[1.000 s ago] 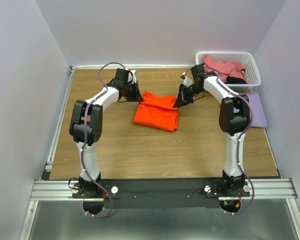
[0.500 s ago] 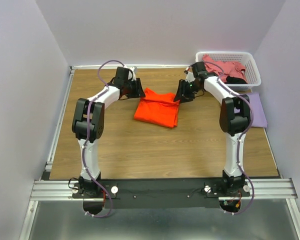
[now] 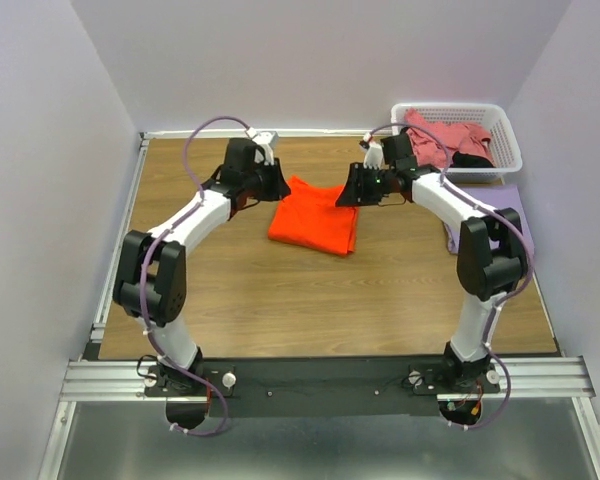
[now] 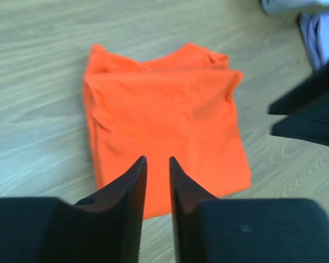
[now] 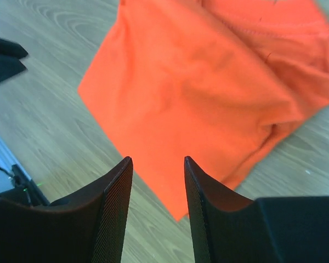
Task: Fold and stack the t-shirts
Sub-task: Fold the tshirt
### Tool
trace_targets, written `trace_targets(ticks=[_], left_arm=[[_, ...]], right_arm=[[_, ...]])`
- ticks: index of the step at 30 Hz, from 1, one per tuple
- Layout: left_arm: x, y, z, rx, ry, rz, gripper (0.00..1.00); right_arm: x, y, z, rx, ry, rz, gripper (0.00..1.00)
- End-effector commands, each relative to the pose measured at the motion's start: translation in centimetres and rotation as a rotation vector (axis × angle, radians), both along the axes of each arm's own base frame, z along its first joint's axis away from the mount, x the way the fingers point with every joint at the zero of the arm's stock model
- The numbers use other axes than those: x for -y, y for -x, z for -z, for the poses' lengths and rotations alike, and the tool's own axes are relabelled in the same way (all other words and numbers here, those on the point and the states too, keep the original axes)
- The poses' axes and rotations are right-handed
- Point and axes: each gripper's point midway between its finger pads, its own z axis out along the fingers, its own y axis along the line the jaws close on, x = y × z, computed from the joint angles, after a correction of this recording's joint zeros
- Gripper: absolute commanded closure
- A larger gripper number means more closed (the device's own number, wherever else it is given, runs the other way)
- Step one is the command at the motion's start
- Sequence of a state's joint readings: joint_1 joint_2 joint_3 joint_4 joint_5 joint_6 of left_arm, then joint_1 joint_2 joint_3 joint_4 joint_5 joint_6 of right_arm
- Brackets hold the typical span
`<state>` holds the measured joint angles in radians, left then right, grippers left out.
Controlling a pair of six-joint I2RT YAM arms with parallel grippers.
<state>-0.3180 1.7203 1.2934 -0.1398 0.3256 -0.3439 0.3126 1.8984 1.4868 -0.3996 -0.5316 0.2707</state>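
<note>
top external view: the orange shirt (image 3: 315, 222) lies folded in a rough rectangle in the middle of the table (image 3: 240, 290). my left gripper (image 3: 271, 184) is just off its far-left corner and my right gripper (image 3: 351, 189) just off its far-right corner. on the left wrist camera my fingers stand a narrow gap apart with nothing between them. on the right wrist camera they stand wider apart, also empty, looking down at the cloth.

the pink shirt (image 3: 445, 135) and a bit of black cloth (image 3: 472, 158) sit in the white basket (image 3: 450, 108) at the far right. the lavender shirt (image 3: 518, 212) lies on the table just in front of the basket, partly behind my right arm.

the orange one looks folded to me, so the risk is undoing it. if i pinch only the top layer, the fold opens when i lift. if one side rises first, the bundle skews and its loose collar edge spills out. the two grippers are also near each other, so reaching inward together could knock them.
</note>
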Motion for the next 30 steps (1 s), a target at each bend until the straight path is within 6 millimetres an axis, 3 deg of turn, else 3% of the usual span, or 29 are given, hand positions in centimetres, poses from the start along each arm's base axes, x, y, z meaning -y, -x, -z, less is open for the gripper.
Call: trace_targets(ticks=[1, 4, 5, 6, 7, 8, 9, 10, 12, 13, 14, 17, 19, 22, 23, 24, 25, 26, 28, 29, 30], left_arm=[[1.6, -0.7, 2.8, -0.005, 0.004, 0.051, 0.73], [2.9, -3.4, 3.8, -0.02, 0.02, 0.06, 0.76], [3.2, -4.2, 6.1, -0.059, 0.013, 0.058, 0.76], [3.4, -4.9, 6.4, -0.065, 0.018, 0.056, 0.76], [3.7, -6.4, 5.4, -0.041, 0.031, 0.052, 0.77], [3.5, -7.7, 6.3, -0.054, 0.033, 0.032, 0.77], [3.3, -7.8, 7.6, -0.078, 0.028, 0.023, 0.77], [3.3, -8.7, 7.3, -0.065, 0.036, 0.018, 0.77], [2.9, -9.4, 9.9, -0.11, 0.038, 0.012, 0.77], [2.9, -10.1, 9.9, -0.116, 0.051, 0.01, 0.76], [2.5, -10.0, 11.6, -0.156, 0.052, 0.008, 0.76], [2.1, -10.4, 12.4, -0.169, 0.055, -0.009, 0.75], [1.4, -10.8, 11.7, -0.158, 0.058, -0.022, 0.69], [1.0, -10.9, 8.2, -0.104, 0.073, -0.026, 0.59], [0.8, -10.8, 5.8, -0.064, 0.075, -0.027, 0.56], [0.7, -10.6, 4.7, -0.046, 0.078, -0.029, 0.51], [0.4, -10.0, 4.5, -0.052, 0.075, -0.037, 0.47], [0.3, -9.5, 2.0, -0.016, 0.089, -0.042, 0.45], [0.0, -7.6, 2.1, -0.033, 0.095, -0.04, 0.45], [-0.1, -6.7, 0.1, -0.003, 0.111, -0.037, 0.45], [-0.2, -4.9, 1.5, -0.049, 0.114, -0.029, 0.46]], right_arm=[[-1.8, -0.6, 1.8, -0.009, -0.121, -0.052, 0.51], [-1.9, -2.6, 2.8, -0.017, -0.144, -0.027, 0.51], [-1.5, -3.4, 3.4, -0.019, -0.136, -0.008, 0.52], [-1.2, -4.0, 4.0, -0.024, -0.126, 0.012, 0.52], [-0.8, -5.0, 4.8, -0.026, -0.114, 0.038, 0.52], [-0.1, -5.8, 6.1, -0.029, -0.085, 0.074, 0.52], [0.3, -6.3, 5.9, -0.016, -0.075, 0.093, 0.52], [0.7, -6.7, 7.0, -0.026, -0.058, 0.114, 0.52], [1.7, -7.9, 7.6, -0.014, -0.032, 0.151, 0.52], [2.1, -8.1, 8.2, -0.016, -0.017, 0.162, 0.52], [2.7, -8.5, 8.5, -0.004, 0.015, 0.191, 0.51], [3.8, -9.0, 7.9, 0.034, 0.06, 0.231, 0.52], [4.1, -9.0, 7.0, 0.05, 0.068, 0.254, 0.51], [4.7, -8.7, 3.8, 0.097, 0.06, 0.291, 0.51], [4.3, -8.2, 3.0, 0.099, 0.035, 0.269, 0.5], [4.0, -7.7, 1.0, 0.12, 0.001, 0.257, 0.5], [3.6, -6.8, 0.8, 0.098, -0.027, 0.246, 0.5], [2.5, -5.6, 0.2, 0.071, -0.084, 0.185, 0.5], [0.7, -2.9, -1.0, 0.017, -0.187, 0.089, 0.5], [0.1, -2.0, -1.5, 0.003, -0.22, 0.06, 0.5], [-0.6, -1.3, -1.8, 0.0, -0.256, 0.029, 0.5]])
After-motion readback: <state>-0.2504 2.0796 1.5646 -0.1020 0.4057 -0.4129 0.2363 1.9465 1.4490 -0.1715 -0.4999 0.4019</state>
